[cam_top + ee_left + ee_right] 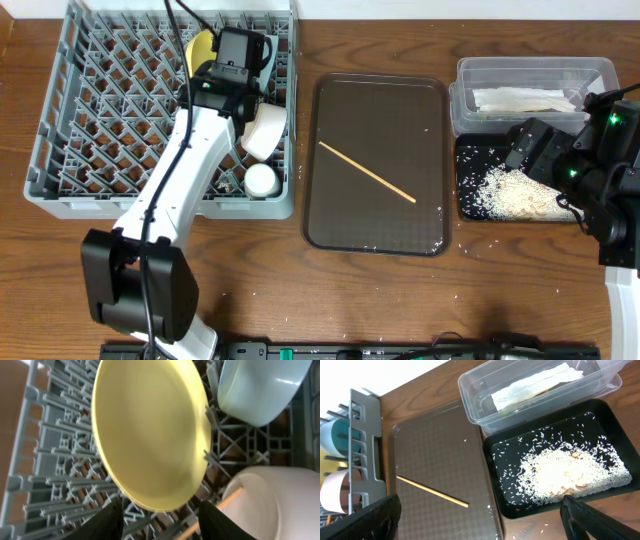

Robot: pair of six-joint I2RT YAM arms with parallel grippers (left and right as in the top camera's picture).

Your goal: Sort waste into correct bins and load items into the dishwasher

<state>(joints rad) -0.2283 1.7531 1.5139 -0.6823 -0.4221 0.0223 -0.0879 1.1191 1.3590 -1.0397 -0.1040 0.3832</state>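
The dish rack [100, 130] is a grey plastic grid of upright pegs on the wooden desk [330, 300]. A smooth, round yellow plate [150, 430] stands on edge near the rack's far side. The left pincer [161, 517] hangs at the plate's lower rim with its fingers [107, 522] spread wide on either side; I cannot tell whether they touch it. Both wrist views show the glossy light blue bowl [260, 390] and the white bowl [280, 505] beside the plate; overhead, the arm hides the blue one. A small white cup [262, 180] sits in the rack's near corner. Just beside that corner lies a dimpled brown tray [375, 110] bearing one thin wooden chopstick [367, 172]. Farther from the rack, the clear tub [472, 395] holds the crumpled paper wrapper [535, 385], and the black tray [502, 462] holds loose rice [565, 472]. The right pincer [480, 510] hovers near them, wide open and empty.
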